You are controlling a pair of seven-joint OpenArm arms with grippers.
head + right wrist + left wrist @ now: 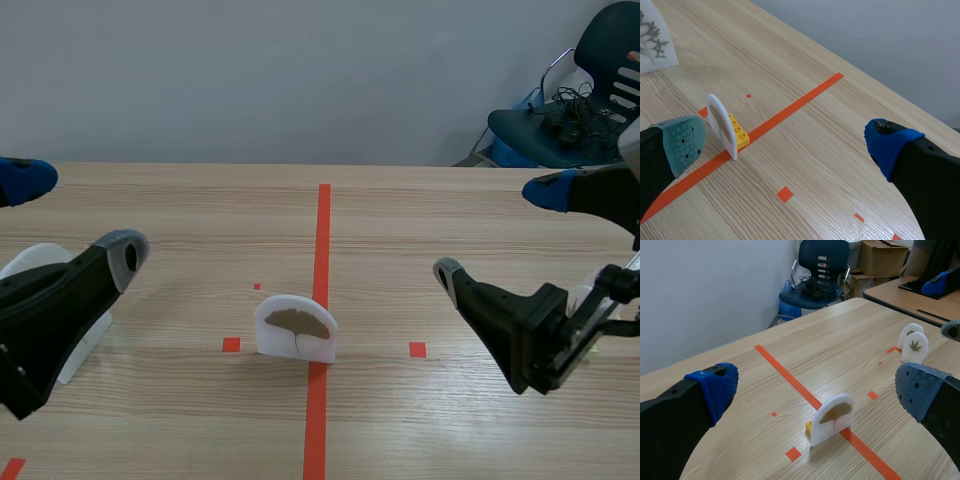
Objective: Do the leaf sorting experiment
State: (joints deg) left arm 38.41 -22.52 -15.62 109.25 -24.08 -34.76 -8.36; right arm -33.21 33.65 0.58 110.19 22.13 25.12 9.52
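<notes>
Near the bench's point(200, 210) front edge, the left pincer point(75, 215) and right pincer point(497, 232) each gape apart. At mid-bench, a leaf card point(296, 326) stands on the tape line point(322, 240), backed by a yellow brick point(738, 131). Past the far right corner stands a blue chair point(590, 90) before a grey wall point(250, 80).

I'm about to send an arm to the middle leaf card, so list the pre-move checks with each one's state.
1. Left gripper open and empty: ok.
2. Right gripper open and empty: ok.
3. Leaf card upright on the red tape line: ok.
4. Leaf side faces the robot: ok.
5. Yellow brick against the card's back: ok.
6. Card fixed to the brick: cannot tell.
</notes>
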